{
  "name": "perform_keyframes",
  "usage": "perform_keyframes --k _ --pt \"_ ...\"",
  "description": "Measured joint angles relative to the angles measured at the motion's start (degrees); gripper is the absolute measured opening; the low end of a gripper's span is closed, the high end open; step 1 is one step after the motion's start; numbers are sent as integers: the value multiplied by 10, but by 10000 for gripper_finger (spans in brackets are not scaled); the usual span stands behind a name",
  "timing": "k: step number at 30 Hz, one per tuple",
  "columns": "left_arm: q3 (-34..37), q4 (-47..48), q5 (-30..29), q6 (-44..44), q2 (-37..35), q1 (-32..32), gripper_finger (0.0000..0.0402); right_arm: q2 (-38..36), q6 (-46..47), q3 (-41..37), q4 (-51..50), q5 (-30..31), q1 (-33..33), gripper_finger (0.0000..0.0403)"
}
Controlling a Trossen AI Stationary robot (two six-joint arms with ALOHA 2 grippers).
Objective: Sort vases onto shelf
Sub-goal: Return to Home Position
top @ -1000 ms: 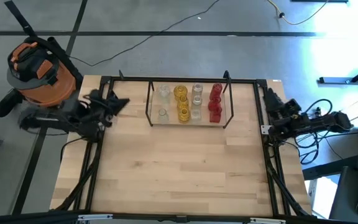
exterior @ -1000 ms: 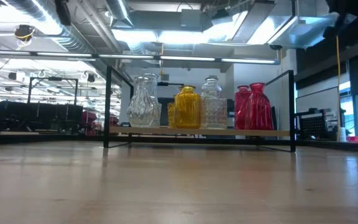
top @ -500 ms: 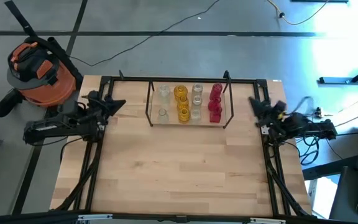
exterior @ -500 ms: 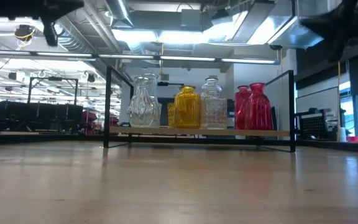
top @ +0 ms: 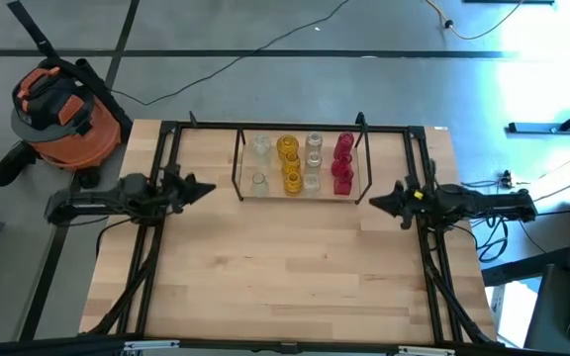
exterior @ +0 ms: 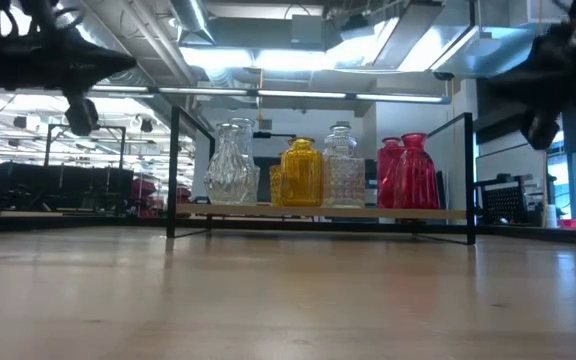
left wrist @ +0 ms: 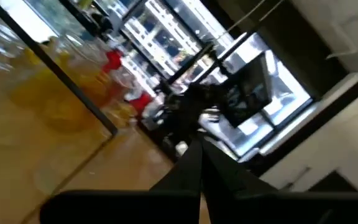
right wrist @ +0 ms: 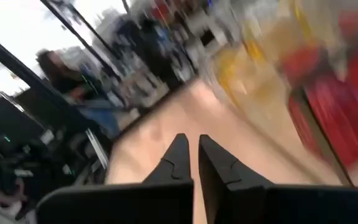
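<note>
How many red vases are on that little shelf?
3: the back red vase, middle red vase and front red vase, in a row at the shelf end nearest the right arm. They crowd together, so another may be hidden.

The surface is pale, smooth wood with a soft sheen. At twelve o'clock on it, the vases are glossy translucent glass, some faceted; the shelf is light wood in thin black wire.
</note>
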State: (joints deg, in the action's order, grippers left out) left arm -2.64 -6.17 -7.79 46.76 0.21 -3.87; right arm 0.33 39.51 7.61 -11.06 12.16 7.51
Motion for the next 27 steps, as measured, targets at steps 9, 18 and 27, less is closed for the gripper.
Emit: perform_keyframes --k 9,18,27 --pt "21 43 -16 15 3 113 0 2 26 -6 -119 -19 0 0" --pt "21 56 58 -93 48 142 0 26 -72 -6 -123 -39 0 1" --pt "21 55 93 -279 70 156 0 25 -144 -5 -136 -146 0 1"
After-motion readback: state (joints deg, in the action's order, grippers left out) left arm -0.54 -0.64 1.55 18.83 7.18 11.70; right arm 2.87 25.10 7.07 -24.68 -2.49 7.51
